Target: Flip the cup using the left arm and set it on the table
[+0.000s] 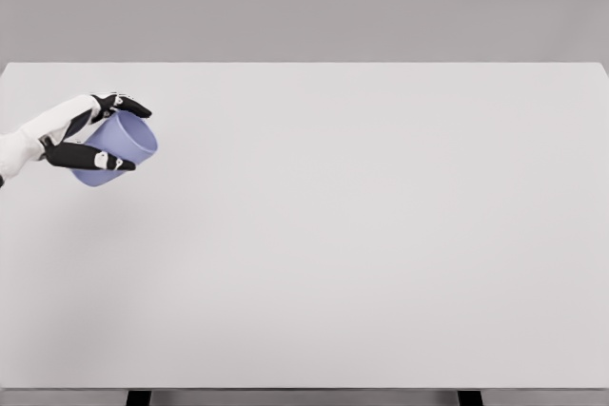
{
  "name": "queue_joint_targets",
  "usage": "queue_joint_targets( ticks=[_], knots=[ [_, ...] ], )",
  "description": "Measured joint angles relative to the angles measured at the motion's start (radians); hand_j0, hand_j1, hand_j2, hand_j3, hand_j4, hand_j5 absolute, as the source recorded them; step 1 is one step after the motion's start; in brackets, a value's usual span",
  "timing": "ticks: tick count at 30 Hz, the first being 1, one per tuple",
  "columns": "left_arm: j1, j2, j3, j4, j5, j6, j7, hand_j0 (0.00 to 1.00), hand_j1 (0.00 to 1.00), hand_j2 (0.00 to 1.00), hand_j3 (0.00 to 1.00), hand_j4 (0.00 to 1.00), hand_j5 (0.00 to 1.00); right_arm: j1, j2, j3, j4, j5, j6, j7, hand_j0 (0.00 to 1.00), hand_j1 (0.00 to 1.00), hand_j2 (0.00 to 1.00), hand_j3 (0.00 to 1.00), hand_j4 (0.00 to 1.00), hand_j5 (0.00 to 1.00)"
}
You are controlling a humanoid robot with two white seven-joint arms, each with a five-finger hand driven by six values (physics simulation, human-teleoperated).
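At the far left edge of the head view, the white left arm comes in and ends in the left hand [81, 135], a white five-finger hand with black finger segments. It grips a pale lavender-blue, smooth-walled cylindrical cup [116, 147]. The black-tipped upper fingers [122, 104] lie across the top of the cup wall, and the black thumb [88, 158] presses along the lower side, so the cup sits clamped between them. The cup is tilted, its axis slanting, with one round end facing up and to the right; whether that end is the mouth or the base cannot be told from this view. It also cannot be told whether the cup's lower edge touches the surface or hangs just above it.

Beneath and to the right of the hand stretches the wide, light grey, flat-topped table [362, 254], which fills most of the view out to the right edge. Nothing shows on its surface near the cup or around the hand. Behind the table's far edge stands a plain grey wall [304, 2]. At the bottom edge, two dark table legs [139, 397] show below the near rim, one left of the middle and one toward the right.
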Motion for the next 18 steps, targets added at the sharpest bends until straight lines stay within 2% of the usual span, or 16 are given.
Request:
queue_joint_targets(
  ticks=[1, 3, 5, 7, 9, 18],
  knots=[
    [0.028, -0.012, 0.031, 0.009, 0.001, 0.0, -0.001, 0.67, 0.67, 0.67, 0.67, 0.67, 0.67, 0.0, 0.0, 0.0, 0.0, 0.0, 0.0, 0.0, 1.0, 1.0, 1.0, 1.0, 1.0, 1.0],
    [0.2, -0.036, 0.136, 0.019, 0.001, 0.002, -0.002, 0.67, 0.67, 0.67, 0.67, 0.67, 0.67, 0.0, 0.0, 0.0, 0.0, 0.0, 0.0, 0.0, 1.0, 1.0, 1.0, 1.0, 1.0, 1.0],
    [0.286, -0.058, 0.265, 0.025, -0.006, 0.007, -0.006, 0.67, 0.67, 0.67, 0.67, 0.67, 0.67, 0.0, 0.0, 0.0, 0.0, 0.0, 0.0, 0.0, 1.0, 1.0, 1.0, 1.0, 1.0, 1.0],
    [0.292, -0.07, 0.356, 0.026, -0.006, 0.01, -0.007, 0.67, 0.67, 0.67, 0.67, 0.67, 0.67, 0.0, 0.0, 0.0, 0.0, 0.0, 0.0, 0.0, 1.0, 1.0, 1.0, 1.0, 1.0, 1.0],
    [0.292, -0.077, 0.404, 0.026, -0.007, 0.012, -0.008, 0.66, 0.66, 0.66, 0.66, 0.66, 0.66, 0.0, 0.0, 0.0, 0.0, 0.0, 0.0, 0.0, 1.0, 1.0, 1.0, 1.0, 1.0, 1.0],
    [0.295, -0.108, 0.466, 0.03, -0.008, 0.015, -0.007, 0.65, 0.65, 0.65, 0.65, 0.65, 0.65, 0.0, 0.0, 0.0, 0.0, 0.0, 0.0, 0.0, 1.0, 1.0, 1.0, 1.0, 1.0, 1.0]
  ],
)
